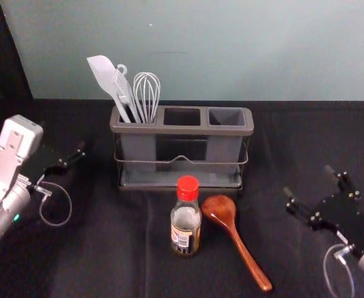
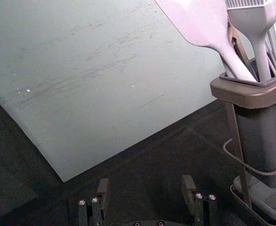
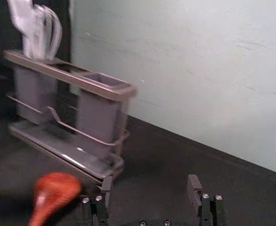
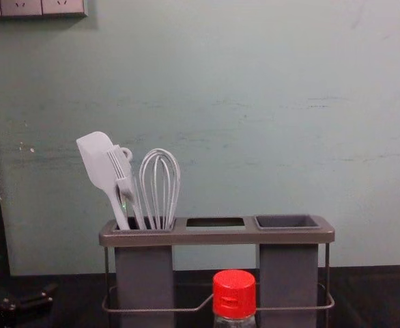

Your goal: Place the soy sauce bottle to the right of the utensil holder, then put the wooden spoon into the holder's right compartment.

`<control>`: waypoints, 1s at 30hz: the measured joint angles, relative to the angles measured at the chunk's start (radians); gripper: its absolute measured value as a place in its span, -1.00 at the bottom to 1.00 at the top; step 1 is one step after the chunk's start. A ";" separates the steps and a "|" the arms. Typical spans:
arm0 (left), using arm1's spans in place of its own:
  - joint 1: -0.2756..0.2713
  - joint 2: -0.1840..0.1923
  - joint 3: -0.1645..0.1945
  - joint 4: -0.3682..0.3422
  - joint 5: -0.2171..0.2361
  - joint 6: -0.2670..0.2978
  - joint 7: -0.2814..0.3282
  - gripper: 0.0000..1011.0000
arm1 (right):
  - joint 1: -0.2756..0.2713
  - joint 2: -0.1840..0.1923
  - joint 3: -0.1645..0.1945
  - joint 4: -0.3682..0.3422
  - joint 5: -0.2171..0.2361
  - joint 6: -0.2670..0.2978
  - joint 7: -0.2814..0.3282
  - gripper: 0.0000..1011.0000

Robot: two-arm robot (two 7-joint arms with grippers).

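Left gripper (image 2: 146, 184) left of utensil holder (image 1: 185, 130), right gripper (image 3: 150, 183) right; both spread, empty. Soy sauce bottle (image 1: 186, 225): probably slick, clasp mid-height. Wooden spoon (image 1: 219, 209): likely light, pinch handle (image 1: 248, 261).

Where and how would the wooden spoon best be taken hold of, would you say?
I'd grip the wooden spoon mid-handle, with the right pincer coming down from above and closing across it. The handle is slim and slants away toward the robot's right, while the broad bowl sits close beside the soy sauce bottle.
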 joint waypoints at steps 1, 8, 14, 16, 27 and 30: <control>0.000 0.000 0.000 0.000 0.000 0.000 0.000 0.98 | -0.016 0.002 0.003 -0.015 0.004 -0.011 0.009 0.98; 0.000 0.000 0.000 0.000 0.000 0.000 0.000 0.98 | -0.075 0.008 0.012 -0.087 0.034 -0.047 0.061 0.98; 0.000 0.000 0.000 0.000 0.000 0.000 0.000 0.98 | -0.093 0.002 0.009 -0.125 0.062 -0.060 0.112 0.98; 0.000 0.000 0.000 0.000 0.000 0.000 0.000 0.98 | -0.092 -0.007 0.002 -0.131 0.071 -0.060 0.131 0.98; 0.000 0.000 0.000 0.000 0.000 0.000 0.000 0.98 | -0.063 -0.061 -0.037 -0.138 0.115 -0.044 0.218 0.98; 0.000 0.000 0.000 0.000 0.000 0.000 0.000 0.98 | -0.042 -0.083 -0.057 -0.133 0.110 -0.028 0.242 0.98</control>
